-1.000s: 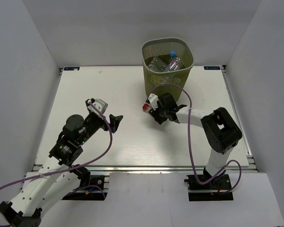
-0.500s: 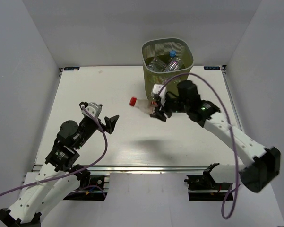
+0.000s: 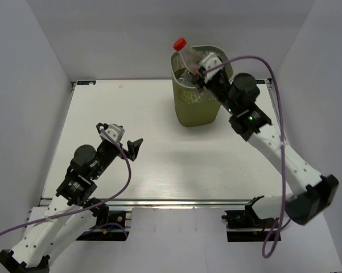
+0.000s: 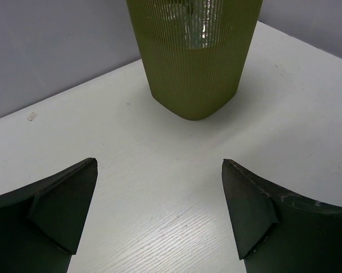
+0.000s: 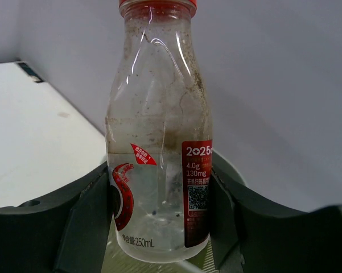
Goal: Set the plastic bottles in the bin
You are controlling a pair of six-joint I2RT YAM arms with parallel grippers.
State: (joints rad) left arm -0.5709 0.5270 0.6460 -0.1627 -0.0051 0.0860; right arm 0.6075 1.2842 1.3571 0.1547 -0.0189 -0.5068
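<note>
Your white table (image 3: pixel 159 170) is boxed by pale walls (image 3: pixel 34 74) on three sides, and the bin (image 3: pixel 196 111) stands at its far edge, right of centre. Your right hand (image 3: pixel 201 71) is clenched on the red-capped bottle (image 3: pixel 188 56), held over the left part of the bin's mouth with its cap tilted up-left; other bottles (image 3: pixel 189 78) lie inside. Your left hand (image 3: pixel 135 147) hangs released, fingers spread, over the table's left-centre, well apart from the bin.
</note>
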